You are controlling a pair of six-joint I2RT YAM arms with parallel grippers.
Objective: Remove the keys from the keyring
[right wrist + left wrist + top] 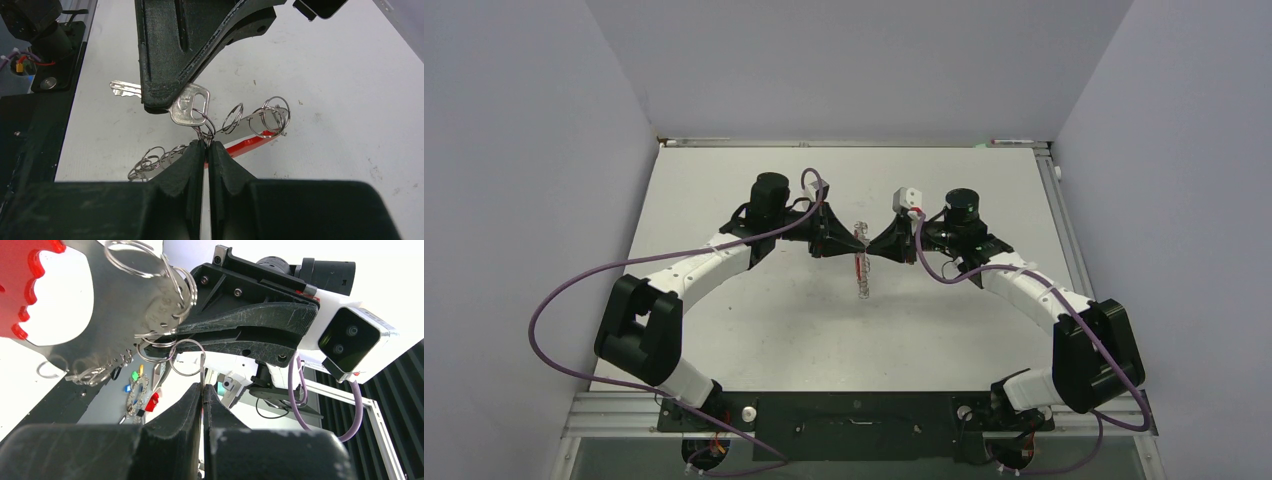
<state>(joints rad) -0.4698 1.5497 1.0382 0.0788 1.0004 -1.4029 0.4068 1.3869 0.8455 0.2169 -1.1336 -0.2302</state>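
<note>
Over the middle of the white, scuffed table [754, 335], which is enclosed by pale grey walls [514, 140], the keyring [860, 266] is held up between both arms. The left gripper [202, 390] is clamped on a key [192, 102]. The right gripper [206, 145] is pinched on a ring of the keyring, with the red strap [247, 145] seen beneath.

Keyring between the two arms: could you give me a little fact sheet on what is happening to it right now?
left gripper: shut on a silver key
right gripper: shut on one ring of the keyring, right beside that key
key: not yet off; a ring runs through its hole
keyring: metal strip carrying many rings and a red piece, held up between the two grippers
underneath: white table
</note>
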